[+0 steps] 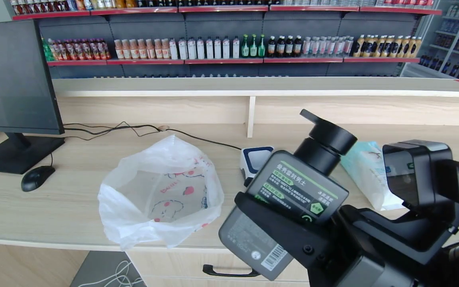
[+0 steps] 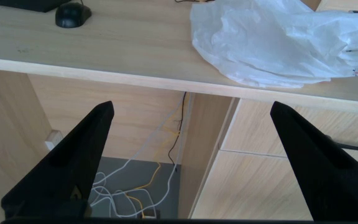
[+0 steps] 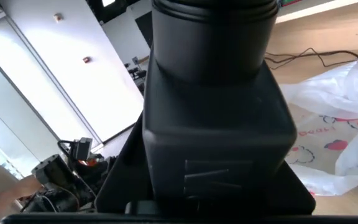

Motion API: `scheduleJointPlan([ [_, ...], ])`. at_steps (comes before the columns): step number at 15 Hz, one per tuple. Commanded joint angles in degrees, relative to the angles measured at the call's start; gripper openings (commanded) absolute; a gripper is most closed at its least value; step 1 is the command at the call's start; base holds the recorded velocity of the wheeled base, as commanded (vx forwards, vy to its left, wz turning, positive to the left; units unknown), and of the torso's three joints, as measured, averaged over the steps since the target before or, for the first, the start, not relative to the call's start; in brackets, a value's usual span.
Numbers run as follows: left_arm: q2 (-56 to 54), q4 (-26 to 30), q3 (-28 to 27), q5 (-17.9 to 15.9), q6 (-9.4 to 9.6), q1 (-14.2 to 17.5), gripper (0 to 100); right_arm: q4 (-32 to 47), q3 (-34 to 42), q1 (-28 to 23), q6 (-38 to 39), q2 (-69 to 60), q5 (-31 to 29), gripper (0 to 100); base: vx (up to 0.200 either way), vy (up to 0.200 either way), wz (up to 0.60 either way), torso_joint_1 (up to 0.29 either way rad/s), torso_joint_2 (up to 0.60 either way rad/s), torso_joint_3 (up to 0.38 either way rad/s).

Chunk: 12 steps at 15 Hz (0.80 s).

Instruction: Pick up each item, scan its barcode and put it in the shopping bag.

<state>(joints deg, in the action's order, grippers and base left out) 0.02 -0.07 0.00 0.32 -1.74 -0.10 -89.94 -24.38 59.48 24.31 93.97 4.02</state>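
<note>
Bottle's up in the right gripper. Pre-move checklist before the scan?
1. Bottle clamped in right gripper: ok.
2. Barcode facing scanner: not ok, it faces up.
3. Scanner top clear: ok.
4. Bag mouth open: ok.
5. Left gripper out of the path: ok, jaws open, below the counter edge.
6. Grip firm enough for a turn: cannot tell.
</note>
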Motion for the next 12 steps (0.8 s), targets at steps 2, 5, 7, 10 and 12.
scheduleJointPlan([
  [2, -0.02, -0.01, 0.0, 0.03, -0.01, 0.01, 100, -0.06, 3.55, -6.3, -5.76, 1.57, 0.2, 0, 0.0, 0.0, 0.0, 0.0, 0.0, 0.0],
  [5, -0.02, -0.01, 0.0, 0.03, -0.01, 0.01, 100, -0.06, 1.79, -10.96, -14.38, 3.42, 0.28, 0, 0.0, 0.0, 0.0, 0.0, 0.0, 0.0],
  [7, -0.02, -0.01, 0.0, 0.03, -0.01, 0.01, 100, -0.06, 1.44, -11.58, -20.35, 4.91, 0.28, 0, 0.0, 0.0, 0.0, 0.0, 0.0, 0.0],
  [10, -0.02, -0.01, 0.0, 0.03, -0.01, 0.01, 100, -0.06, 1.0, -13.6, -28.88, 6.41, 0.28, 0, 0.0, 0.0, 0.0, 0.0, 0.0, 0.0],
  [12, -0.02, -0.01, 0.0, 0.03, -0.01, 0.01, 100, -0.06, 0.47, -16.24, -35.21, 7.72, 1.87, 0, 0.0, 0.0, 0.0, 0.0, 0.0, 0.0],
])
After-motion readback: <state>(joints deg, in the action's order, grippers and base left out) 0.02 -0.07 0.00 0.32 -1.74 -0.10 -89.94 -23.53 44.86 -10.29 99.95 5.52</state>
